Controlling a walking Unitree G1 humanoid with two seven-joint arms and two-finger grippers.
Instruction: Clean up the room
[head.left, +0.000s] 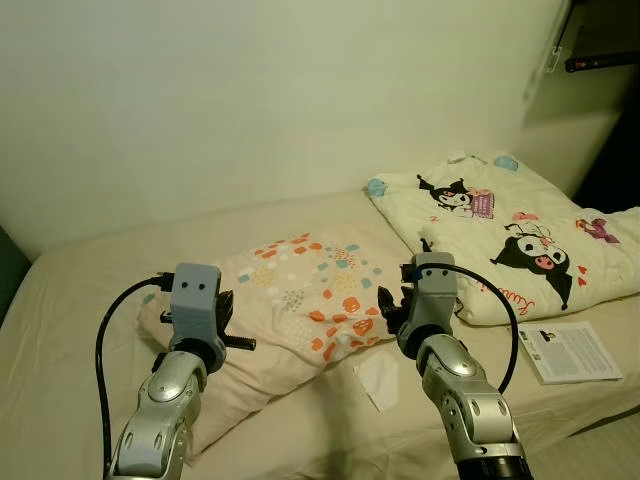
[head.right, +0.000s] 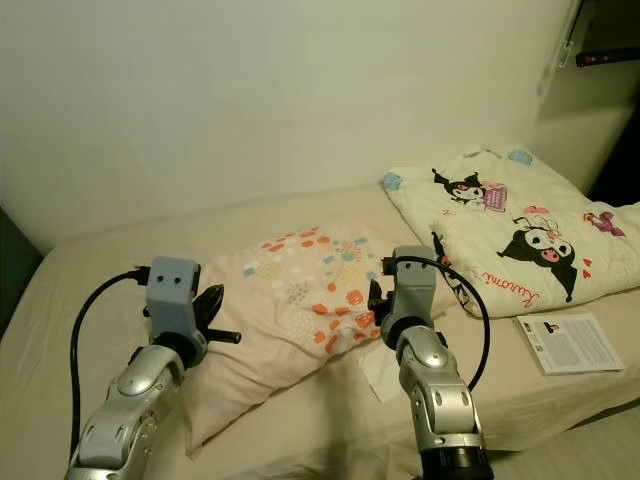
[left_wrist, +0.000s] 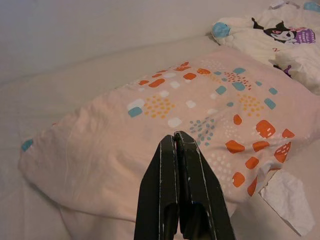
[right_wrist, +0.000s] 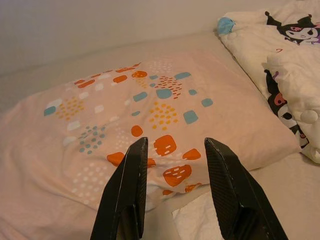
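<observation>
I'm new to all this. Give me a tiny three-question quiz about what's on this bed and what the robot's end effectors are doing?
1. True or false: the left end effector is shut.
2. What lies on the bed beside the pillow, near the right end effector? A) tissue B) sock C) cup
3. Fill in: a printed ______ lies below the cartoon blanket.

Key: 1 true; 2 A, the tissue; 3 booklet.

We see a soft matt cloth pillow (head.left: 300, 295), a crumpled paper tissue (head.left: 378, 381), a quilted blanket (head.left: 510, 230) and our brushed-metal arms.
</observation>
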